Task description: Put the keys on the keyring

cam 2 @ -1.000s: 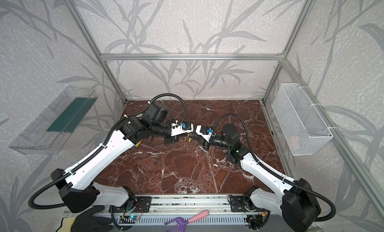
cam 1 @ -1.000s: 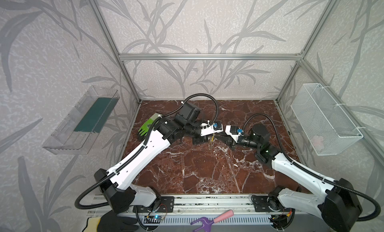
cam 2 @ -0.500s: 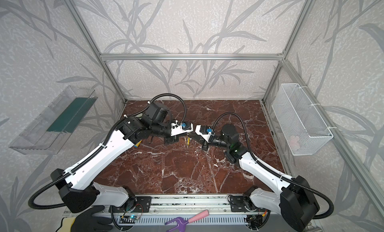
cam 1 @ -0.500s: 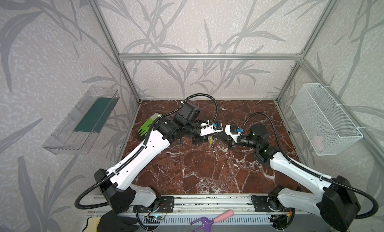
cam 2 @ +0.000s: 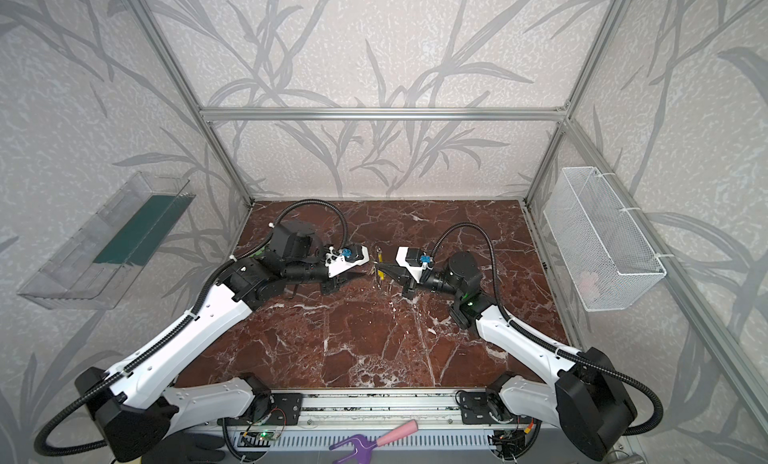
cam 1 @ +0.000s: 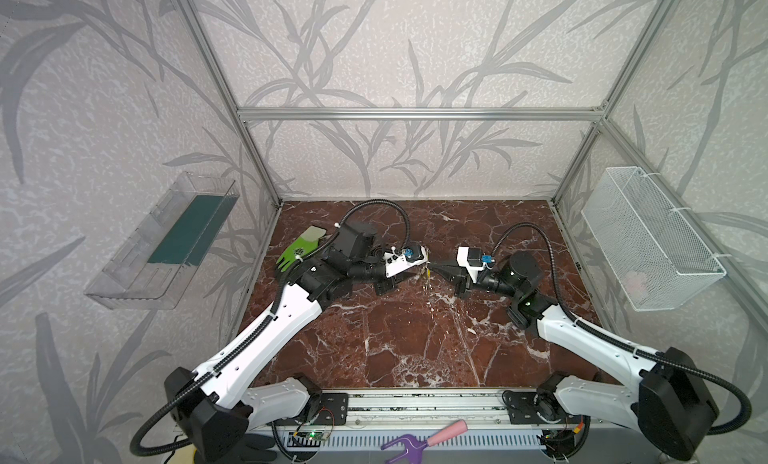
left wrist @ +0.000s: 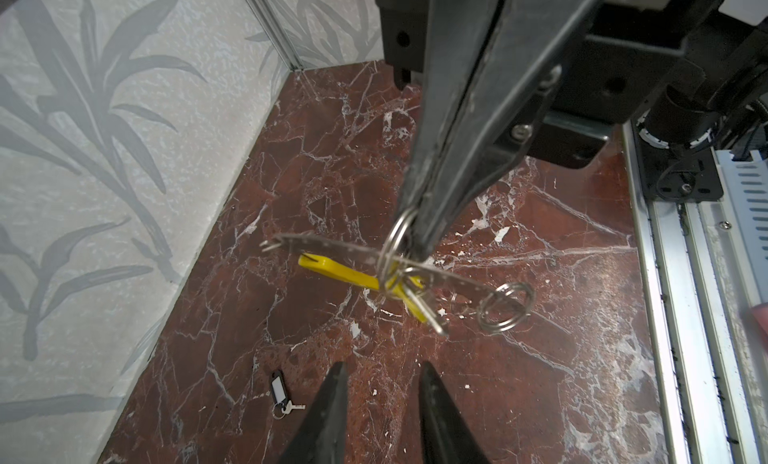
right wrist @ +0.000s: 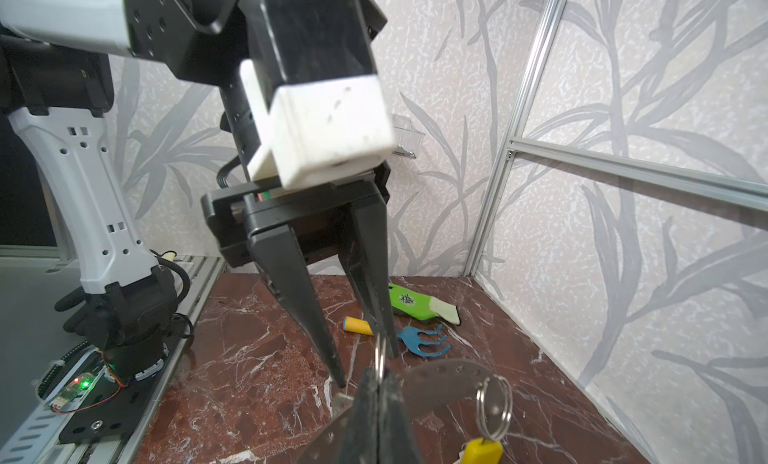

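Left arm [cam 1: 286, 316] stretched inward, left tool [left wrist: 380, 368] released; right arm [cam 1: 582, 337] opposite, right tool [left wrist: 415, 246] clenched on keyring [left wrist: 328, 247].

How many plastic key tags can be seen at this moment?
2. A yellow tag hangs from the ring pinched in the right pincer; a black tag lies with its key on the table. More may be hidden.

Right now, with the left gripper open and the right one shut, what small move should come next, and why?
Probably bring the left gripper back to the keyring in the right gripper and close on it. The right gripper is shut on the keyring, with the yellow tag hanging from it. The left jaws stand open and empty, so they are free to grip the ring.
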Available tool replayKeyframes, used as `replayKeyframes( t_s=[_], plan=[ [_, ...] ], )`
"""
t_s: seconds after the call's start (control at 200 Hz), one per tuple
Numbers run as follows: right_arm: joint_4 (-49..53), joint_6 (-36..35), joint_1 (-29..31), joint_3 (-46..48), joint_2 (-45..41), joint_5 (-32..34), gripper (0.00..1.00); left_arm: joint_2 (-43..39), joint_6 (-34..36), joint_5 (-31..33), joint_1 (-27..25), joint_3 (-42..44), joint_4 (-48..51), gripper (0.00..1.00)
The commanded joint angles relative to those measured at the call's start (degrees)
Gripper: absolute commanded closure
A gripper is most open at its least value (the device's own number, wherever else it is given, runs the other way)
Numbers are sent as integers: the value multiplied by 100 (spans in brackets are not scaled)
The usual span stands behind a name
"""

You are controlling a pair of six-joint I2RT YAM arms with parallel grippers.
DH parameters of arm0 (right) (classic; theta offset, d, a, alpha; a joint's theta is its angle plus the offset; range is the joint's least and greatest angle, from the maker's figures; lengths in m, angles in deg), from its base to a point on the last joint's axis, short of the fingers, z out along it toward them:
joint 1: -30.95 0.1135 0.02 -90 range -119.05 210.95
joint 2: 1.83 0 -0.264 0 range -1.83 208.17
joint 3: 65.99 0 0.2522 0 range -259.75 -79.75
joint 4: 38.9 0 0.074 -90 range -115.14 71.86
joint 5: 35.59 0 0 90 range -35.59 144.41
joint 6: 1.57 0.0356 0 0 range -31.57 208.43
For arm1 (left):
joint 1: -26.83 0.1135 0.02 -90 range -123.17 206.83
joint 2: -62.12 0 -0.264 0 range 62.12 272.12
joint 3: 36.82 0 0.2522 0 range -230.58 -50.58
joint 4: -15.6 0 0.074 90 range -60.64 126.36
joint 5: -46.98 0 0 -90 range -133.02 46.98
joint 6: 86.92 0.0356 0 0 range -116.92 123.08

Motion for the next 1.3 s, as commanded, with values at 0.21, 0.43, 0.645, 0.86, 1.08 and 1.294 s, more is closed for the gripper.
replayKeyframes(
  t_s=[0.21, 0.43, 0.645, 0.86, 1.08, 1.294],
  plan=[
    [-891, 384, -12, -13, 250, -265, 100, -483, -932, -927, 86, 700, -1882, 68],
    [-927, 438, -44, -30, 272, -350, 100, -324, -1065, -1197, 91, 741, -2051, 70],
    [-888, 438, -67, -38, 299, -478, 100, -117, -964, -1317, 86, 603, -2037, 77],
    [-855, 421, -94, -45, 333, -513, 100, -4, -733, -1312, 90, 411, -1835, 100],
    [-673, 333, -261, 38, 256, -449, 85, 153, -230, -1202, 82, -61, -1059, 100],
    [886, -608, -356, -118, -202, -223, 72, 742, 636, -632, -58, -1274, 872, 100]
  ],
)
